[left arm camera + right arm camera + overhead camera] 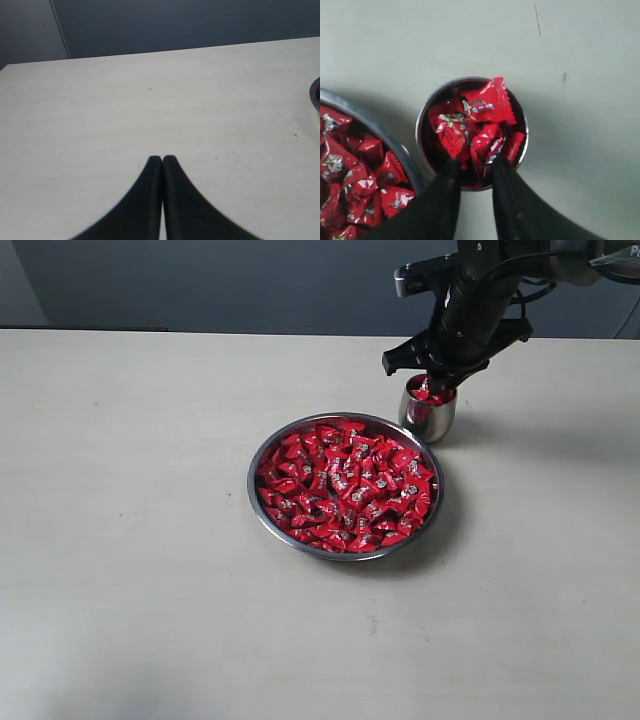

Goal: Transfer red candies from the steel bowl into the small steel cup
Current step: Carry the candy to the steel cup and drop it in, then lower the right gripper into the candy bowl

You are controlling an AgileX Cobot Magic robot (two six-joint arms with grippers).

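The right gripper hangs straight over the small steel cup. Its two dark fingers are parted by a narrow gap, with their tips just inside the cup's rim. It looks open to me. One wrapper lies right at the tips, though I can't tell whether either finger touches it. Below the tips, several red candies are heaped in the cup, and one corner pokes over the rim. Just beside the cup stands the steel bowl, covered across with many more of them. Well apart from the cup, the left gripper sits with its fingers pressed together over the pale table.
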